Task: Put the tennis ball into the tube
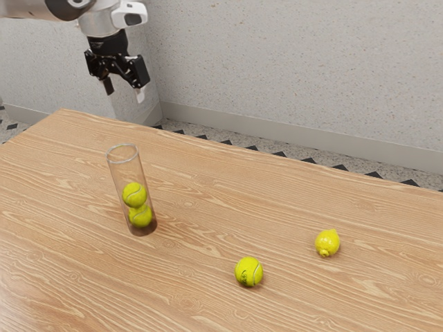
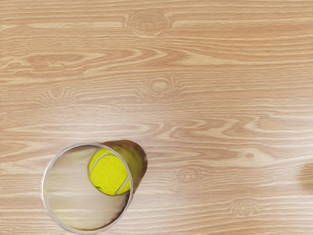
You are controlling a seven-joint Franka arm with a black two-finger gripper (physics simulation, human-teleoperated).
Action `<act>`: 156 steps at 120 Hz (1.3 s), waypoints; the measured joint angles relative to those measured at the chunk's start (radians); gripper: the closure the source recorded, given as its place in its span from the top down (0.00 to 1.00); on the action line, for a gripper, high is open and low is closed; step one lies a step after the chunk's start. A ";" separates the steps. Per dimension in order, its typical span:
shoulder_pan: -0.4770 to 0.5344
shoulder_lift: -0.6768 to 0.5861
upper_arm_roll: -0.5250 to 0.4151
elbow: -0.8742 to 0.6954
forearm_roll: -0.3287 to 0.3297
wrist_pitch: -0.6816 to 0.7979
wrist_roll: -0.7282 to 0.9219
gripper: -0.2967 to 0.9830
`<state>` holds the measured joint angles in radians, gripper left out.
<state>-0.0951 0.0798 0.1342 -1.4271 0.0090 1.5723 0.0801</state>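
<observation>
Exterior view, left to right: the jaws are hanging spread and empty, higher than the tube (image 1: 119,173). The tube is standing upright on the counter (image 1: 194,304), holding an upper ball (image 1: 134,194) and a lower ball (image 1: 140,216), stacked. The loose ball (image 1: 249,272) is resting on the counter, outside the tube and well apart from it. A lemon (image 1: 327,243) is lying farther right, not touching the loose ball.

A speckled pale wall (image 1: 291,62) is rising behind the wood-grained worktop (image 1: 201,183), its baseboard (image 1: 277,136) edging a dark-diamond-patterned floor (image 1: 304,158).
</observation>
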 joint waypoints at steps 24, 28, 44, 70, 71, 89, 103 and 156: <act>0.008 -0.002 0.002 0.000 -0.003 0.001 0.009 0.77; 0.008 -0.002 0.000 0.000 -0.003 0.000 0.010 0.77; 0.014 0.026 -0.062 -0.007 -0.021 0.002 0.013 0.77; -0.110 0.015 -0.085 -0.116 -0.040 0.008 0.013 0.77; -0.109 0.015 -0.089 -0.120 -0.040 0.010 0.013 0.77; -0.125 0.058 -0.138 -0.195 -0.046 0.070 0.005 0.77; -0.121 0.084 -0.173 -0.245 -0.047 0.144 0.000 0.77; -0.198 0.085 -0.183 -0.543 -0.093 0.524 -0.037 0.77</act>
<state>-0.2934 0.1645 -0.0491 -1.9696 -0.0837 2.0963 0.0433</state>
